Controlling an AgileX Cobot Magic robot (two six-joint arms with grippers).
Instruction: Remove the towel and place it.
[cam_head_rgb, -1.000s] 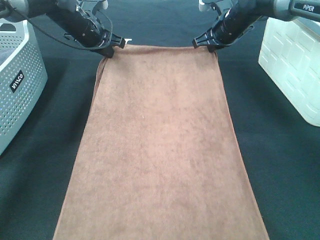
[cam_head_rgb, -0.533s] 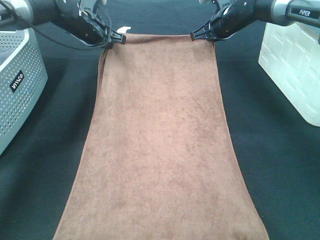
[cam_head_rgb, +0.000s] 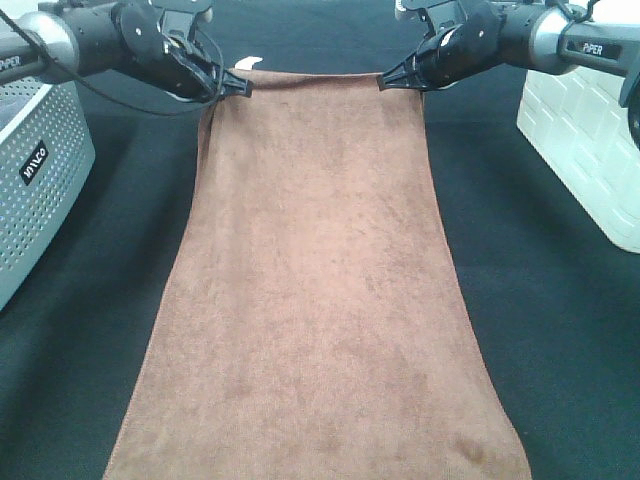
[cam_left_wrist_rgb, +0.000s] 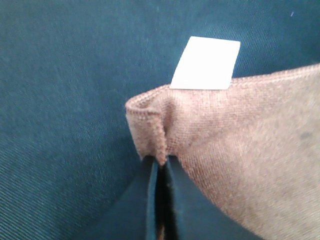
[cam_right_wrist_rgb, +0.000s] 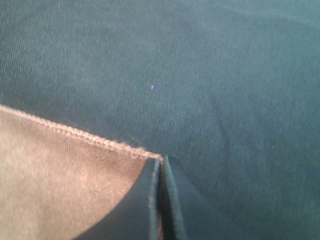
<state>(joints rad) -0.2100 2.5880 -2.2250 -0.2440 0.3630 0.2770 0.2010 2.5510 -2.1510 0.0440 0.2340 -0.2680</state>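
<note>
Now drawn farther back: left tool (cam_head_rgb: 238, 86) and right tool (cam_head_rgb: 386, 82) clenched on brown towel (cam_head_rgb: 315, 290) corners.

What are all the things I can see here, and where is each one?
towel: one, brown, spread lengthwise down the middle of the table, far corners pinched.
tag: one, white, on the towel's far edge near the left corner.
table cloth: one, black, covering the table.
basket: one, grey, perforated, at the left edge.
bin: one, white, at the right edge.
left gripper: one, black, shut on the towel's far left corner.
right gripper: one, black, shut on the far right corner.
</note>
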